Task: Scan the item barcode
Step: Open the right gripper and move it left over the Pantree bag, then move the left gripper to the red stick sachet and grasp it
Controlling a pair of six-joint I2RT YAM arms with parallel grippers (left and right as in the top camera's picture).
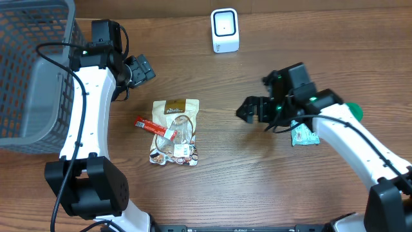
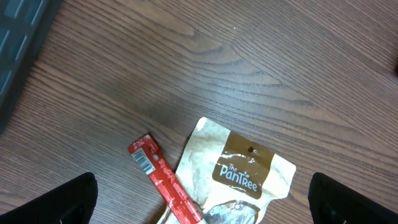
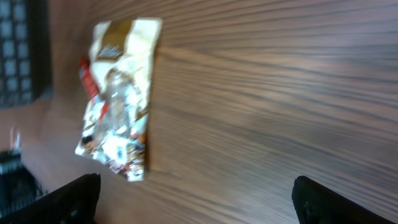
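1. Brown wood-grain worktop [image 1: 257, 187], carrying every item listed below
2. One grey mesh basket [image 1: 26, 77], at the far left corner
3. One white scanner [image 1: 224, 30], upright at the far edge near the middle, well apart from the other items
4. One snack pouch [image 1: 175, 131], cream and brown, marked "The PanTree", lying flat mid-worktop between the two arms, touched by neither
5. One red stick packet [image 1: 154, 127], lying slantwise, overlapping the pouch's left edge
6. The left jaws: spread wide, holding nothing, hanging above the worktop just beyond the pouch's top left corner, near the basket
7. The right jaws: spread wide, holding nothing, right of the pouch and apart from it
8. One teal packet [image 1: 306, 136], partly hidden under the right arm
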